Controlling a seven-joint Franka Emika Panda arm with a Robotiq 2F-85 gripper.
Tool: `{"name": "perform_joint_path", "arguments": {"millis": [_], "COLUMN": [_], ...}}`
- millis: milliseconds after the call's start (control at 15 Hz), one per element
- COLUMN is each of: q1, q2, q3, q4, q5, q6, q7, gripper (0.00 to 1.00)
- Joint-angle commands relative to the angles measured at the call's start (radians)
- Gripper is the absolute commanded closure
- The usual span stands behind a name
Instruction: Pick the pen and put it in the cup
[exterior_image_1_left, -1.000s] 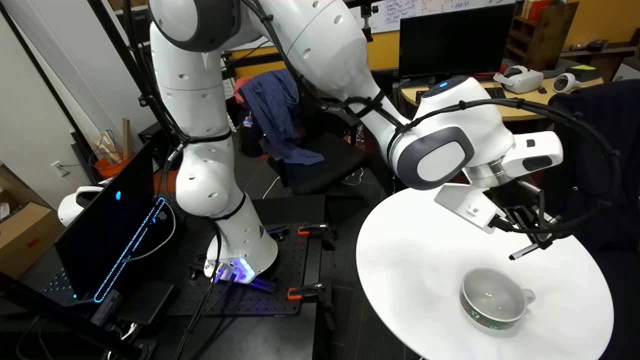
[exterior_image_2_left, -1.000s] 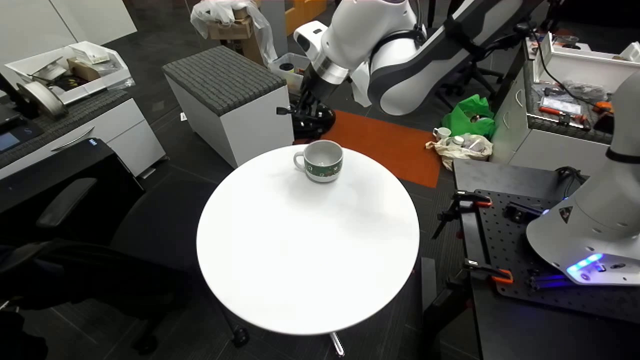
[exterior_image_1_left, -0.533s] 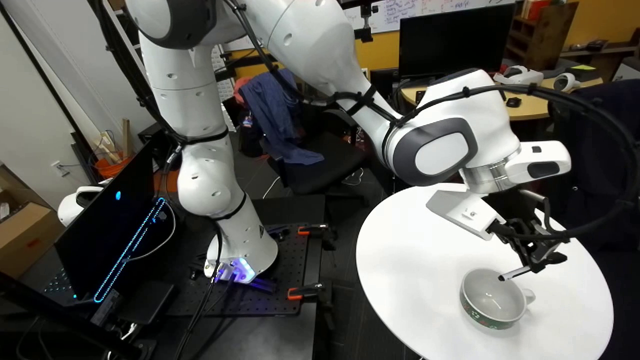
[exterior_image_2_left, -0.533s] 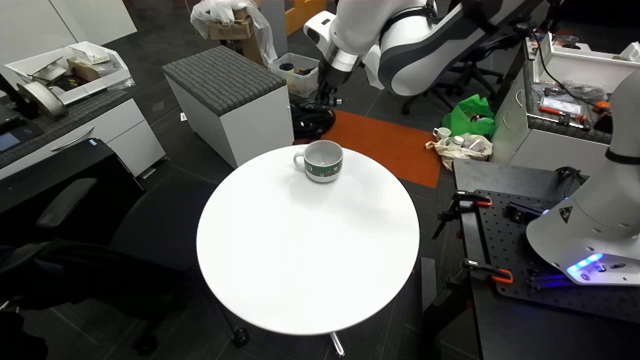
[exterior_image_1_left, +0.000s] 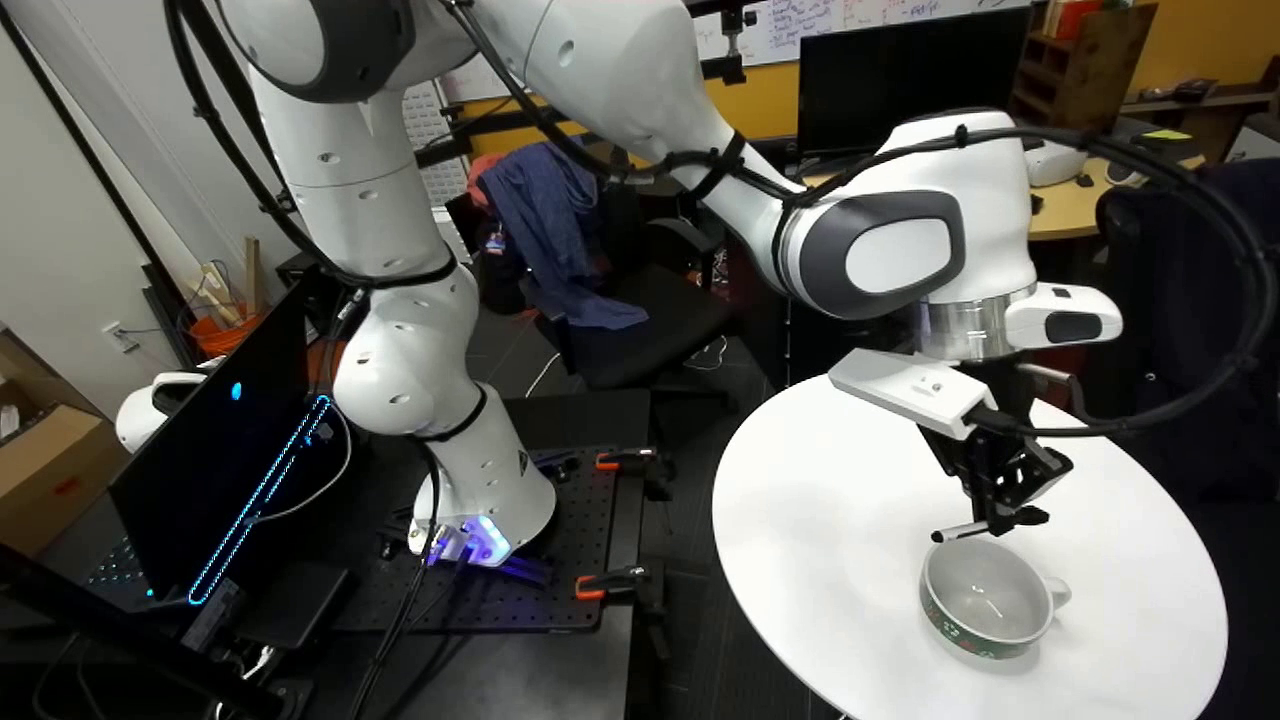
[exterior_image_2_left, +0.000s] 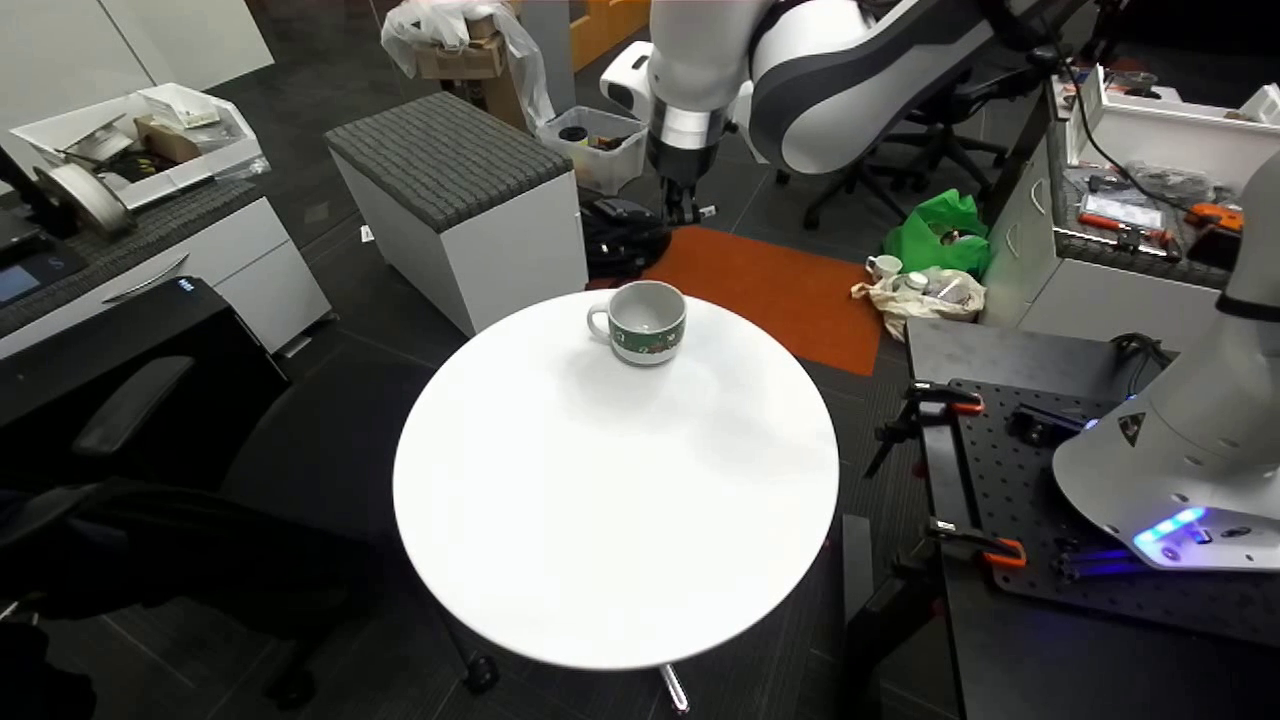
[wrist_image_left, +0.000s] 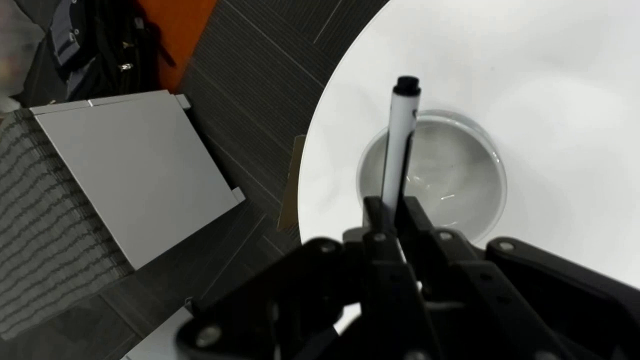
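One gripper (wrist_image_left: 393, 212) hangs at the end of one white arm (exterior_image_1_left: 640, 90), its two black fingers (wrist_image_left: 419, 222) pinching one pen (wrist_image_left: 399, 135) between them. The pen is white with a black free end, and it sticks out sideways past the fingertips, close to level. It is up in the air, apart from the one cup (exterior_image_1_left: 968, 635) below; in the wrist view it crosses over part of the cup's mouth. The cup stands upright, grey inside, with a green pattern round the outside and one handle (exterior_image_1_left: 1058, 592). Under it is one round white table (exterior_image_2_left: 620, 500). In both exterior views two clamps (exterior_image_2_left: 942, 394) with orange ends hold on to the edge of one dark bench (exterior_image_2_left: 990, 340). Further off, in an exterior view, there are three white cabinets (exterior_image_2_left: 515, 245) with dark grey tops, one black bag (exterior_image_2_left: 622, 240), and one green bag (exterior_image_2_left: 930, 238) with one white mug (exterior_image_2_left: 884, 267) beside it. At the back of an exterior view, one chair (exterior_image_1_left: 645, 325) has one blue cloth (exterior_image_1_left: 550, 220) over it, and one dark screen (exterior_image_1_left: 905, 85) stands on a desk (exterior_image_1_left: 1065, 215).
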Motion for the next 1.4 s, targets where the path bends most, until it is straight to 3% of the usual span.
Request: {"name": "perform_joint_path", "arguments": {"millis": [0, 467, 1333], "q1": [-0.078, -0.129, -0.139], "q2": [0.005, 0.079, 0.304], "q3": [0.090, 0.153, 0.196], "q4": [0.048, 0.137, 0.317], "q5": [0.004, 0.002, -0.009], "q6": [-0.122, -0.295, -0.400], "q7": [-0.056, -0.133, -0.235], "gripper": [0.97, 0.97, 0.97]}}
